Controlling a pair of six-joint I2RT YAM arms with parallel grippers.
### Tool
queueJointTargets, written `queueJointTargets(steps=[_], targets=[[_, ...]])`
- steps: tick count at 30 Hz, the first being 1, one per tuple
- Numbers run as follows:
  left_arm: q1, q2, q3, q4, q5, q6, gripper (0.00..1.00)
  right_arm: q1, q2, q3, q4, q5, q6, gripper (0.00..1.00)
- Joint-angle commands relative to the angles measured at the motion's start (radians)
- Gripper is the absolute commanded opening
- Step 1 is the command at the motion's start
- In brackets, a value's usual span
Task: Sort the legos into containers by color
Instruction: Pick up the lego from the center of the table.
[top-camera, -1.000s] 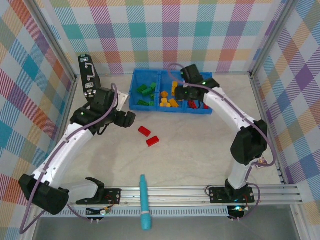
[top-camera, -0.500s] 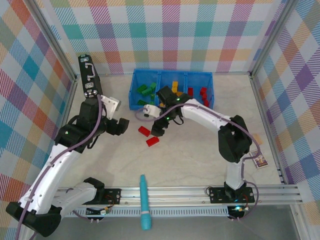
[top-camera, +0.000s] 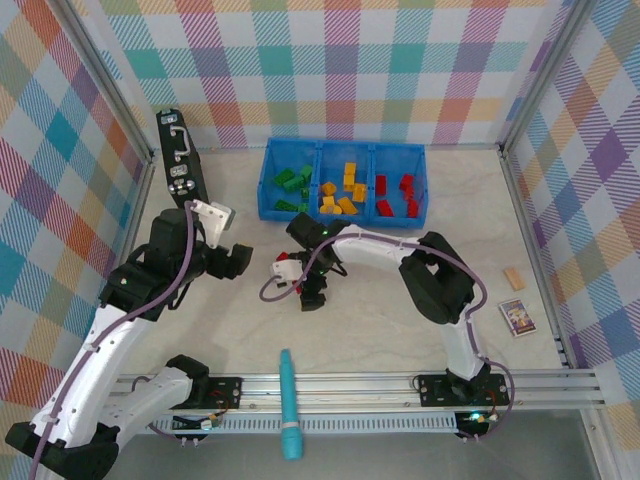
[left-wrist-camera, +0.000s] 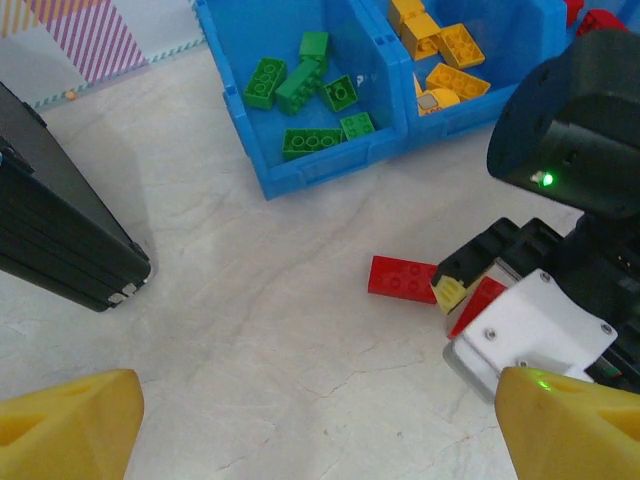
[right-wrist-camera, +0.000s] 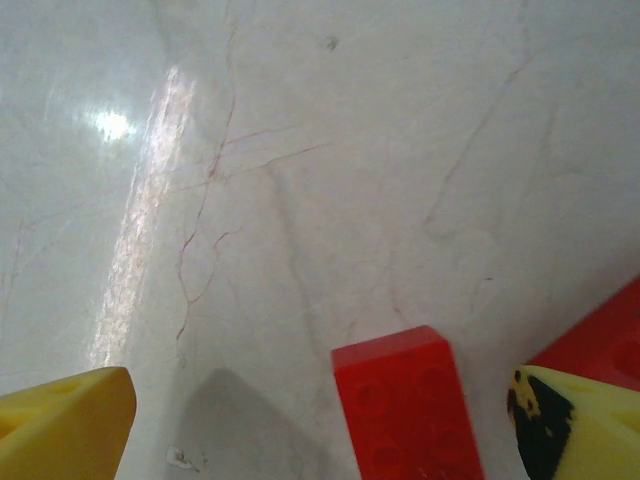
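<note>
Fingers (right-wrist-camera: 62, 412) spread, the right gripper (right-wrist-camera: 322, 415) has swung from the blue tray (top-camera: 268, 190) onto the last loose red legos (left-wrist-camera: 402, 278) before it; left gripper (left-wrist-camera: 320, 430) also spread.

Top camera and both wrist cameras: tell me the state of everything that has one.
left gripper, open, empty.
right gripper, open, low over the table, nothing gripped.
two red legos, loose on the table, unsorted.
blue tray, each compartment holding one color.
</note>
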Motion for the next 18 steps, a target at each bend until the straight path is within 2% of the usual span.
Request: queueJointTargets(steps=[1,10,13,18], targets=[[-0.003,-0.003,-0.012,0.020,-0.020,0.012,0.91,0.000,0.005,-0.034,0.054,0.034,-0.061,0.95],[-0.006,0.007,-0.019,0.029,-0.027,0.017,0.91,0.002,0.027,-0.078,0.113,0.080,-0.060,0.87],[-0.006,0.011,-0.022,0.033,-0.031,0.019,0.91,0.000,0.046,-0.079,0.115,0.093,-0.054,0.77],[-0.008,0.016,-0.025,0.040,-0.037,0.023,0.92,0.000,0.045,-0.111,0.154,0.138,-0.065,0.48]])
